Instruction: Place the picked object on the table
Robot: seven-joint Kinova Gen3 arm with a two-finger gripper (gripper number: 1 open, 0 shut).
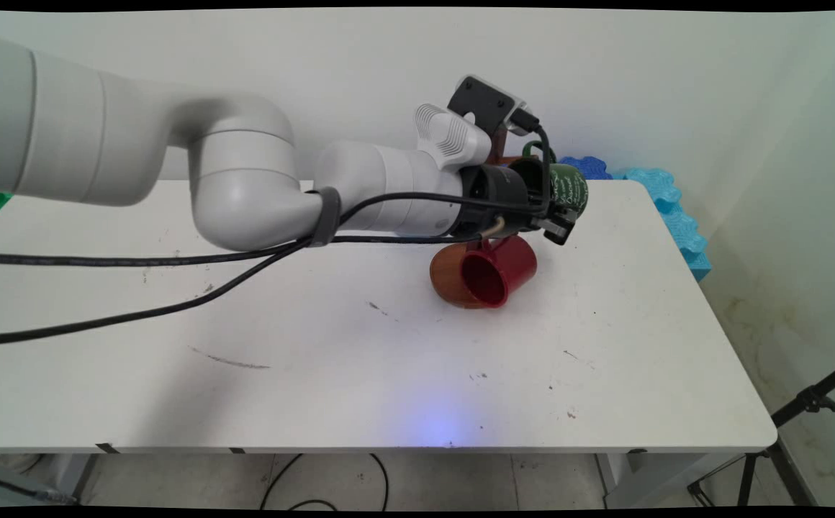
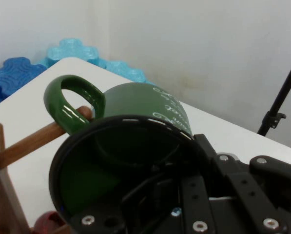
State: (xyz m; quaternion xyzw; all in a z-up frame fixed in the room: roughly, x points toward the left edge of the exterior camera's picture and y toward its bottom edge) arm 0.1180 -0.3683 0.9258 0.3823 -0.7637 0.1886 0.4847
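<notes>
- The gripper point(image 1: 558, 208) clamps the green mug point(image 1: 569, 188) by its rim, one finger inside.
- At the mug's 9 o'clock in the hand view, a wooden peg point(image 2: 33, 141) touches the handle.
- At 7 o'clock in the main view lies a red mug point(image 1: 498, 271), close below.
- Bare table point(image 1: 360, 374) from 4 to 6 o'clock.

Green mug point(image 2: 150, 105): dark green outside with white script lettering on its side; glossy green handle; inside looks darker green, rim edged black.
Red mug point(image 1: 498, 271): deep red, inside and out.
Wooden rack point(image 2: 1, 165): brown wood post and peg; round reddish-brown base point(image 1: 446, 277).
Claw point(image 1: 561, 216): black linkage, silver screw heads.
Counter point(image 1: 317, 345): white, with grey scuffs and dark specks.
Foam mats point(image 1: 666, 198): light blue and darker blue, wavy-edged.
Wall point(image 1: 676, 79): off-white.
</notes>
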